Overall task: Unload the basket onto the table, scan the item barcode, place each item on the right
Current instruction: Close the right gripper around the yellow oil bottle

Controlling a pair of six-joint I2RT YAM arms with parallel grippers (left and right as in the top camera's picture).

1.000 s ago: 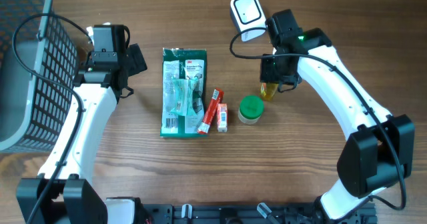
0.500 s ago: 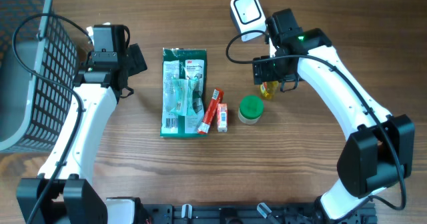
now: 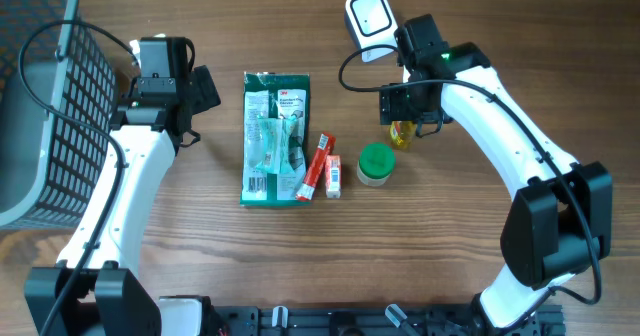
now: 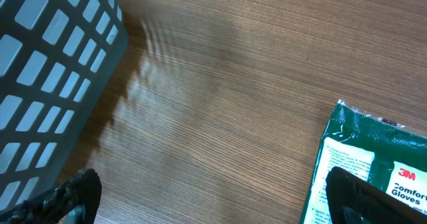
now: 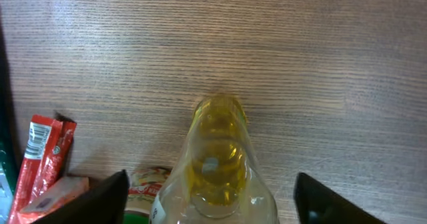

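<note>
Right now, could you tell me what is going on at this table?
The right gripper hangs open over a small yellow bottle, one finger on each side and neither touching it, so nothing is picked up yet. The white scanner lies close by. The left gripper is open and holds nothing, between the grey basket and the green glove pack.

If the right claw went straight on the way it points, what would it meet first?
Most likely the yellow bottle, centred in the open right claw, top toward the camera. Depth is unclear, but nothing else shows between.
</note>
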